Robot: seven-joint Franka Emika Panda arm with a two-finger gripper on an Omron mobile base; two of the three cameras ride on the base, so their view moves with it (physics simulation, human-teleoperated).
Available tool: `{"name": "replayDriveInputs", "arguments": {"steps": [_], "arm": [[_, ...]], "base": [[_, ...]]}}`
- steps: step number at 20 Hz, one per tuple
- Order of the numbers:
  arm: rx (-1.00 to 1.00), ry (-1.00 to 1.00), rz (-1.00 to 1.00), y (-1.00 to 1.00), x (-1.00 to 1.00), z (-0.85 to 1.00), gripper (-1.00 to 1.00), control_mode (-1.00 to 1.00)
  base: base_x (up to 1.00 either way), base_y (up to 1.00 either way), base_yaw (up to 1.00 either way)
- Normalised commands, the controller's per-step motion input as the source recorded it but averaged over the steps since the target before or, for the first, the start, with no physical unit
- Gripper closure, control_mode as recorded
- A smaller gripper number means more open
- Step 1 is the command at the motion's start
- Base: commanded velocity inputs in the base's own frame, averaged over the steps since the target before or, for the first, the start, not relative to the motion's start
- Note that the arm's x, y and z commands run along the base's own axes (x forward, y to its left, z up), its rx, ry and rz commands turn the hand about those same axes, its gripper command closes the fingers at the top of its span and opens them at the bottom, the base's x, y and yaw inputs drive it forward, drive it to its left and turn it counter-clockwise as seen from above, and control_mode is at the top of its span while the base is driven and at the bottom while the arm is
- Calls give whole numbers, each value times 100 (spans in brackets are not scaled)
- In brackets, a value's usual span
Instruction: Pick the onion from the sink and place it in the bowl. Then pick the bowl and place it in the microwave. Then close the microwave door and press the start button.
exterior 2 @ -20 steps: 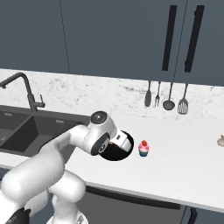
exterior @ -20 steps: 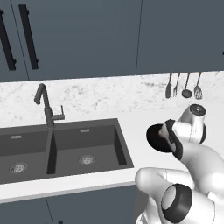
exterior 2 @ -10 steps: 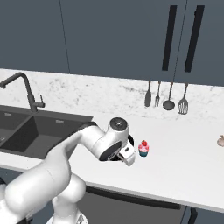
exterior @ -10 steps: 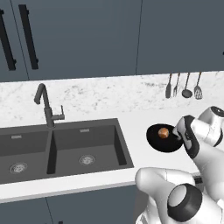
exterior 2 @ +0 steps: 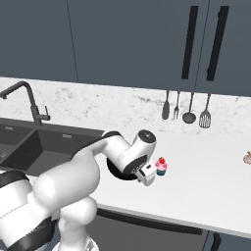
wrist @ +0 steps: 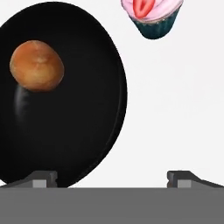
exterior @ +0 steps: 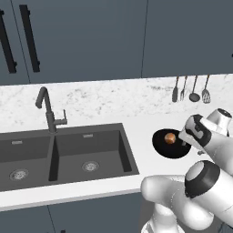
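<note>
The orange-brown onion (wrist: 37, 65) lies inside the wide black bowl (wrist: 83, 131), toward one side of it. The bowl (exterior: 163, 146) stands on the white counter just right of the dark double sink (exterior: 68, 154), with the onion (exterior: 169, 138) in it. My gripper (wrist: 111, 177) hangs open above the bowl's near rim. One fingertip (wrist: 41, 177) is over the bowl and the other over bare counter, with nothing between them. In the right base view my hand covers most of the bowl (exterior 2: 116, 172). The microwave and its door are out of view.
A small pink cupcake (wrist: 152, 15) with a strawberry sits just beyond the bowl's rim, also the cupcake (exterior 2: 161, 165) beside my hand. The dark faucet (exterior: 48, 109) stands behind the sink. Kitchen utensils (exterior: 191, 88) hang on the back wall. White counter (exterior 2: 206, 186) stretches to the right.
My hand has swung right from over the bowl to its right rim. The onion now shows lying in the bowl. The jaws stayed wide.
</note>
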Motion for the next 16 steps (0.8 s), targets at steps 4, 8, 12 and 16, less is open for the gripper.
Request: {"name": "replayDriveInputs", "arguments": {"steps": [4,8,12,16], "arm": [[0,0,0,0,30,-33,-100,-100],[0,0,0,0,23,-31,-100,-100],[0,0,0,0,13,-29,-100,-100],[0,0,0,0,4,-23,100,-100]], "base": [[0,0,0],[0,0,0],[0,0,0],[0,0,0]]}}
